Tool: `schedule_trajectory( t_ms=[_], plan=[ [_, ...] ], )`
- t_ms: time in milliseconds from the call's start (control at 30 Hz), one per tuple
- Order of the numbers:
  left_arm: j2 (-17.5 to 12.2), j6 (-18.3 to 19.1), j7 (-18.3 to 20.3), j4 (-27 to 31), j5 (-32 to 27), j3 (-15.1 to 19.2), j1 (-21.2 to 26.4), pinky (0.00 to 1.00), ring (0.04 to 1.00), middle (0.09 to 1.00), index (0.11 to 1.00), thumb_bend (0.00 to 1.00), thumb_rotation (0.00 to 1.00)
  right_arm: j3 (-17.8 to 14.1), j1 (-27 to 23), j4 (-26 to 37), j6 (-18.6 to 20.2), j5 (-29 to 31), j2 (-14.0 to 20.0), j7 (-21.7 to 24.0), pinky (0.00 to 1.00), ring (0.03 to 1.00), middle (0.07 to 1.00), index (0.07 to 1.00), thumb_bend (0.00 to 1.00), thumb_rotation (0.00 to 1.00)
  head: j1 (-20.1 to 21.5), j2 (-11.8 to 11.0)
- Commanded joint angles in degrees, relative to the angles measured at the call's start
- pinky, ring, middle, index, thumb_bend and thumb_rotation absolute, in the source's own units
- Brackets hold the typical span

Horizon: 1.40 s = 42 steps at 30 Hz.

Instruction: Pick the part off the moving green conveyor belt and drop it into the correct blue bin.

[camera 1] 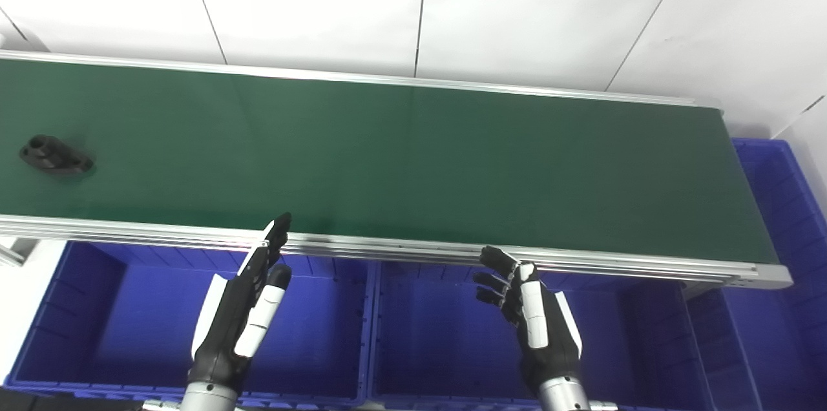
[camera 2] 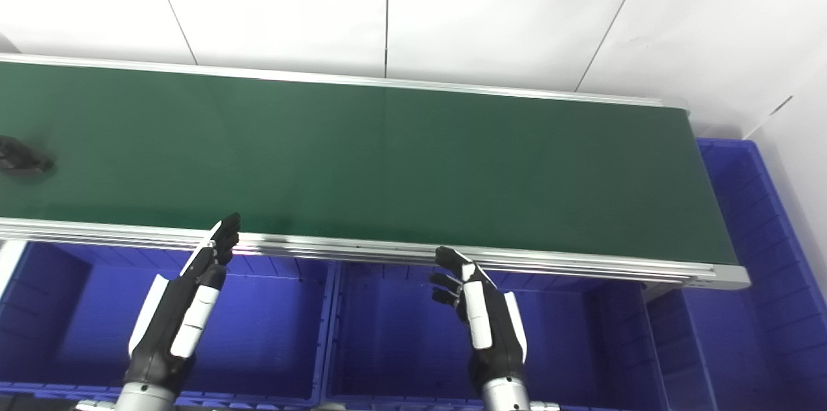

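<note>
A small black part (camera 1: 55,156) with a raised round collar on a flat flange lies on the green conveyor belt (camera 1: 400,159) at its far left; the right eye view cuts off its left end. My left hand (camera 1: 242,314) hovers open over the left blue bin (camera 1: 39,333), fingers stretched up to the belt's near rail, far right of the part. My right hand (camera 1: 533,317) hangs open over the middle blue bin (camera 1: 452,333), fingers slightly curled and empty.
An aluminium rail (camera 1: 413,249) edges the belt's near side. A third blue bin (camera 1: 785,204) wraps around the belt's right end. A white panelled wall stands behind the belt.
</note>
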State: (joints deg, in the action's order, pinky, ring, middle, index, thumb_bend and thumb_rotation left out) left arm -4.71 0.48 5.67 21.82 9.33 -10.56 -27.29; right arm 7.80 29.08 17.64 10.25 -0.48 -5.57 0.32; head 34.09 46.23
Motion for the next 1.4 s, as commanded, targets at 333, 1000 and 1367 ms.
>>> schedule_trajectory(
  t_ms=[333, 1000, 1367],
  plan=[
    [-1.60, -4.07, 1.11, -1.85, -5.03, 1.75, 0.70, 0.97, 0.966, 0.971, 0.959, 0.59, 0.98, 1.76, -0.86, -0.12, -3.56, -0.55, -1.19, -0.89, 0.76, 0.791, 0.832, 0.784, 0.83, 0.99, -1.10, 0.26],
    [4.03, -9.17, -2.62, -1.99, -1.47, 0.47, -0.37, 0.96, 0.971, 0.988, 0.985, 0.61, 0.97, -0.94, 1.41, -1.75, -20.65, -3.15, 0.90, -3.40, 0.92, 0.942, 0.970, 0.958, 0.85, 1.00, -10.65, 0.25],
    [5.19, -10.61, -2.66, -2.15, -2.16, -0.51, -1.45, 1.00, 1.000, 1.000, 1.000, 0.60, 0.99, -1.53, 1.94, -2.67, -23.43, -1.91, 2.09, -2.45, 0.97, 0.993, 1.000, 1.000, 0.85, 1.00, -13.20, -0.81]
  ],
)
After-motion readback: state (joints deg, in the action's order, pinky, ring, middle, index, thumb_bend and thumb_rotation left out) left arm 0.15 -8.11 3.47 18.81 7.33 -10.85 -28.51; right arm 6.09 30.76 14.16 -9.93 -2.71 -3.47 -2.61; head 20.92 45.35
